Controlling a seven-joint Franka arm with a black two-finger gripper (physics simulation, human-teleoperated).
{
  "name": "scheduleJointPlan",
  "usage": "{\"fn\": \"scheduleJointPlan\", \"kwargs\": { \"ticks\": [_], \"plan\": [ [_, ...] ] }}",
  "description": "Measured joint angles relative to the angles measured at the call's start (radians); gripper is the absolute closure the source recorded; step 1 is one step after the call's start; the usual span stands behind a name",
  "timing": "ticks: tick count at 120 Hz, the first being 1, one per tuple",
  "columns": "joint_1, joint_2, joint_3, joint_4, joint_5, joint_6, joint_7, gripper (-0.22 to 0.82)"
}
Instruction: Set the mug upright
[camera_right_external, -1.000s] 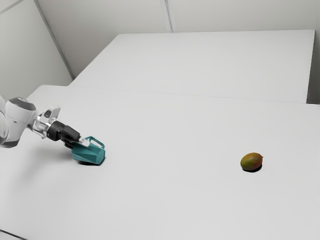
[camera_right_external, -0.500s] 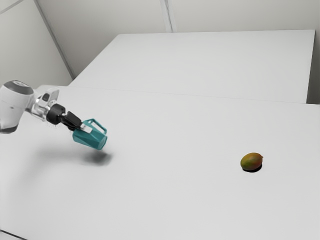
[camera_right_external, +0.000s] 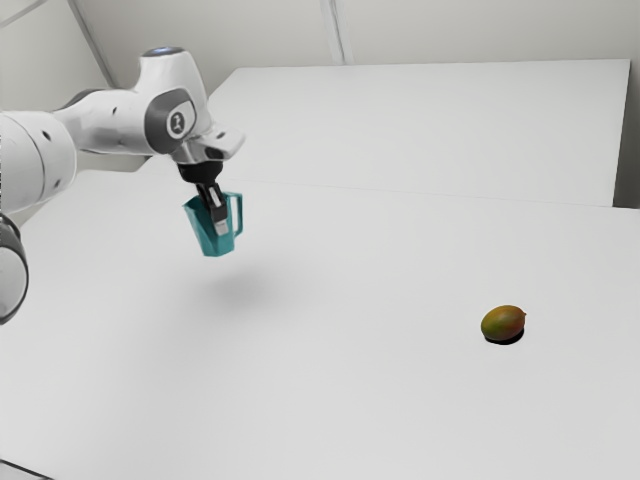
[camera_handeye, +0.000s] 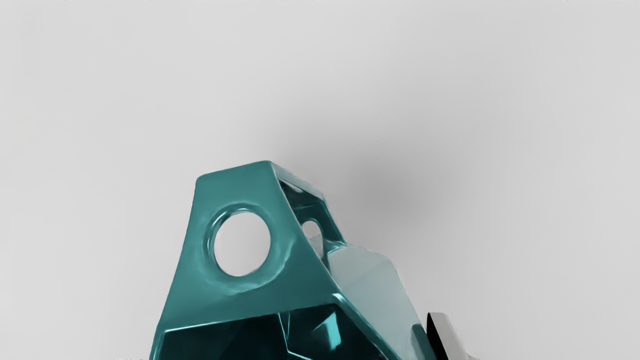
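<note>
I have the mug (camera_right_external: 211, 242) up in the air, well apart from the mango (camera_right_external: 503, 323), over toward the exterior view's left and higher than the fruit. My gripper (camera_right_external: 219, 223) is clamped on the mug, one fingertip (camera_handeye: 448, 336) against the outside of its wall. The mug hangs nearly upright with a slight tilt, mouth up and base clear of the table (camera_right_external: 350, 400), its handle (camera_right_external: 239, 214) on the side toward the mango. From the wrist view I look at the handle's broad face with its round hole, and partly into the dark inside. A soft shadow (camera_right_external: 240, 287) lies on the table below the mug, on the exterior view's left of the mango, which rests on the tabletop.
</note>
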Motion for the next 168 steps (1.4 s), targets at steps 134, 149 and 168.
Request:
{"fn": "scheduleJointPlan", "kwargs": {
  "ticks": [134,149,168],
  "plan": [
    [-0.098,0.011,0.091,-0.019,0.008,0.231,-0.602,0.08],
    [-0.13,-0.047,0.099,0.102,0.019,0.056,-0.621,0.05],
    [-0.147,-0.114,0.032,0.313,0.039,-0.231,-0.641,0.02]
  ]
}}
